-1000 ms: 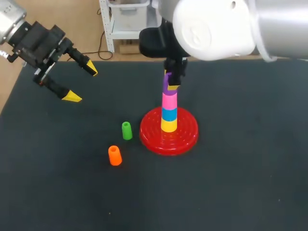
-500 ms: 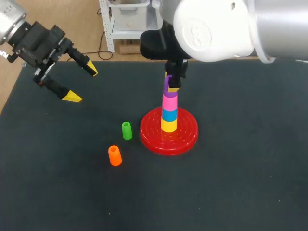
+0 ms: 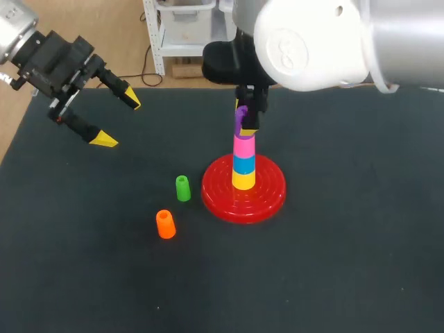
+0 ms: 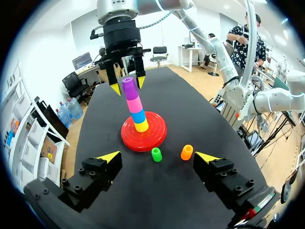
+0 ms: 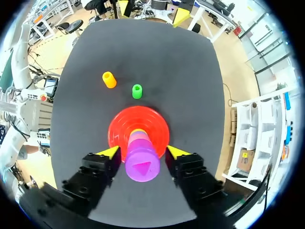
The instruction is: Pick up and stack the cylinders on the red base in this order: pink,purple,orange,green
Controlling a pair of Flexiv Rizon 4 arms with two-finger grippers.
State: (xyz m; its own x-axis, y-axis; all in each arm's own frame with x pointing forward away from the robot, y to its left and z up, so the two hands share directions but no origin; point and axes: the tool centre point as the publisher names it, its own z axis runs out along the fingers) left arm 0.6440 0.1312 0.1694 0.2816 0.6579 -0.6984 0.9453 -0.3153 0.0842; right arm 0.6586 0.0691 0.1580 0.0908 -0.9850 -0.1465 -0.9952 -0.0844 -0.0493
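Note:
On the red base [image 3: 267,198] stands a stack of yellow, blue and pink cylinders [image 3: 243,146], with the purple cylinder [image 3: 240,119] on top. My right gripper [image 5: 143,151] hangs straight above, open. Its fingers flank the purple cylinder [image 5: 141,164] with a small gap on each side. The green cylinder [image 3: 182,188] stands on the mat just left of the base, and the orange cylinder [image 3: 165,224] is a little nearer and further left. Raised over the table's far left corner, my left gripper [image 3: 118,120] is open and holds nothing.
The dark mat [image 3: 333,263] covers the whole table. In the left wrist view the green cylinder [image 4: 156,154] and orange cylinder [image 4: 187,151] lie ahead of the open fingers, in front of the red base [image 4: 153,138].
My right gripper's fingers have spread apart and let go of the purple cylinder, which stays on top of the pink one. The left arm has not moved.

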